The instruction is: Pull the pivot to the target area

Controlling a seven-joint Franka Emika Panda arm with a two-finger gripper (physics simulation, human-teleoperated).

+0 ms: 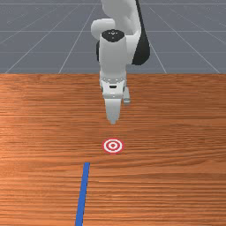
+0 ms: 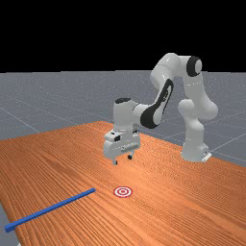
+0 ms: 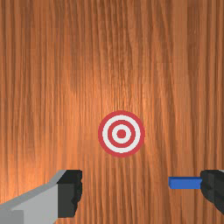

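Note:
My gripper (image 2: 122, 160) hangs above the table in the far view, fingers apart and nothing between them. In the wrist view the gripper (image 3: 141, 191) is open too, and one finger covers part of a blue stick (image 3: 184, 183). That long blue stick (image 1: 83, 194) lies at the front view's lower left, its end toward the arm short of the red-and-white target (image 1: 113, 145) and off to its left. The target lies flat, a little nearer the front camera than my gripper. In the far view the stick (image 2: 52, 208) is left of the target (image 2: 123, 191).
Orange-brown table (image 2: 192, 206) surface surrounds the target and stick. The stick's outer end reaches the table's edge at the far view's lower left. The arm's base stands at the far view's right.

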